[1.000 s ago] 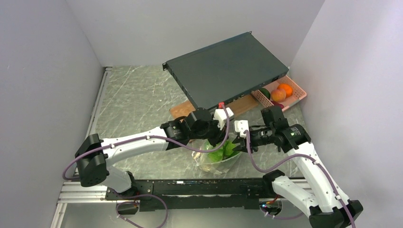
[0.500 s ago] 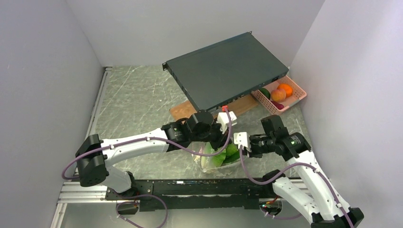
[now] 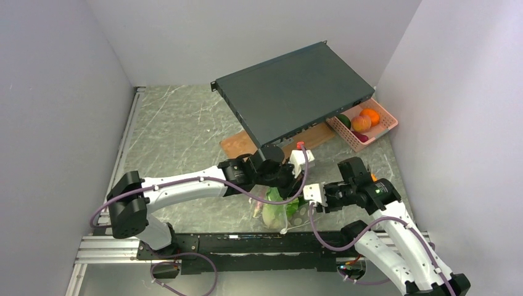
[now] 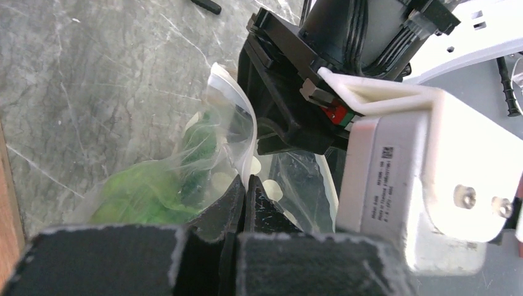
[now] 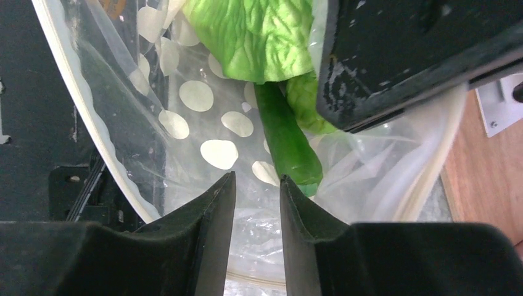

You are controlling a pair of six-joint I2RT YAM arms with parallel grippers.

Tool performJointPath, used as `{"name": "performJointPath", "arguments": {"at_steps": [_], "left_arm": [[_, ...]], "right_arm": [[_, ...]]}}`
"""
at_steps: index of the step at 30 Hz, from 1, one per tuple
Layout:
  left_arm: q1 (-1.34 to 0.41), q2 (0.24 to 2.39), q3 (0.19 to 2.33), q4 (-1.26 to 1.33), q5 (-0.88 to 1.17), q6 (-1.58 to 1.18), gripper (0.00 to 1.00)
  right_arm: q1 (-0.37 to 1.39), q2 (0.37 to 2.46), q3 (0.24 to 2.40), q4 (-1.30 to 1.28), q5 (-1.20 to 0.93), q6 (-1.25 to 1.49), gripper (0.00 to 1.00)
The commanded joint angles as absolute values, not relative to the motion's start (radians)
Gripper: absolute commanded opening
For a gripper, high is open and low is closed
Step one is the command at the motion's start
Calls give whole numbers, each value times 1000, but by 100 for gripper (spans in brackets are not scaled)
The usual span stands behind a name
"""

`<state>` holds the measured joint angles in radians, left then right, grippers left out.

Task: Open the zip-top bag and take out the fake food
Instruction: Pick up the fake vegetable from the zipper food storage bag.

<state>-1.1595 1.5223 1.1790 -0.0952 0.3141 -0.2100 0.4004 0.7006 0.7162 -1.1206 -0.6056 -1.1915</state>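
- Where the grey marbled bench (image 3: 179, 123) reaches its far right, a dark flat case (image 3: 296, 89) lies slanted over a wooden board (image 3: 237, 143).
- Just right of that case, a pink basket (image 3: 385, 126) holds orange toy fruits (image 3: 366, 119).
- Near the bench's front edge, between both arms, is the zip-top bag (image 3: 277, 213), its mouth parted.
- Left end effector (image 4: 245, 197): fingers pressed together, pinching the bag's white rim.
- Right end effector (image 5: 256, 203): fingers a narrow gap apart at the opposite rim; whether film is caught, I cannot tell.
- Inside the bag lie a green leafy piece (image 5: 253, 37) and a green pod (image 5: 287, 139).
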Motion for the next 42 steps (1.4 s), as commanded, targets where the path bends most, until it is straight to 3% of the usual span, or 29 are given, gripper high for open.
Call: {"name": "performJointPath", "arguments": {"at_steps": [1, 11, 20, 27, 42], "left_arm": [[-1168, 1533, 1220, -78, 345, -235, 0], [-1167, 1577, 1242, -88, 343, -243, 0], [-1167, 1592, 1254, -100, 338, -244, 0], [-1168, 1591, 1249, -98, 328, -251, 0], [-1167, 1581, 1242, -85, 325, -254, 0]], "right_arm": [[405, 697, 718, -1055, -644, -1257, 36], [409, 652, 583, -928, -566, -1341, 40], [410, 518, 519, -812, -634, -1308, 58], [410, 491, 484, -730, -649, -1327, 65], [444, 602, 427, -683, -562, -1399, 54]]}}
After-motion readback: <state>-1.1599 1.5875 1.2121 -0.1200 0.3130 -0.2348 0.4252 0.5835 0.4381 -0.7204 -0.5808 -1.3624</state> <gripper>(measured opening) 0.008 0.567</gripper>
